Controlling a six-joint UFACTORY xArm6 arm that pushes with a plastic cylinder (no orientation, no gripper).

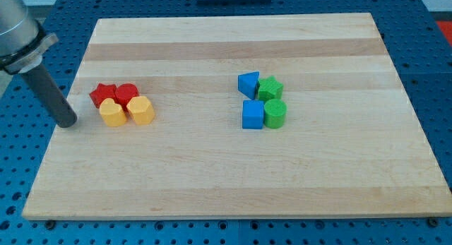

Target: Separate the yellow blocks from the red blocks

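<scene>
Our dark rod point(49, 93) comes down from the view's top left, and my tip point(67, 123) rests on the wooden board point(233, 181) near its left edge. The arm has no hand or jaws to spread or press together; it ends only in that bare rod, which holds nothing. The tip stands just to the view's left of a tight cluster of four blocks, near it but with a narrow strip of bare wood between, so we see no contact. In that cluster the red star-shaped block point(104, 94) sits at the upper left and the red rounded block point(128, 94) at the upper right, the two touching. Directly below them lie the yellow heart-shaped block point(112, 112), closest to the tip, and the yellow hexagonal block point(141, 110) to its right; the yellow pair touch each other and press against the red pair above. Well apart, right of the board's centre, sits a second cluster: a blue triangular block point(248, 83) beside a green star-shaped block point(270, 88), with a blue cube point(253, 114) and a green cylinder point(275, 114) beneath them, all packed together. The board lies on a blue perforated table point(431, 33).
</scene>
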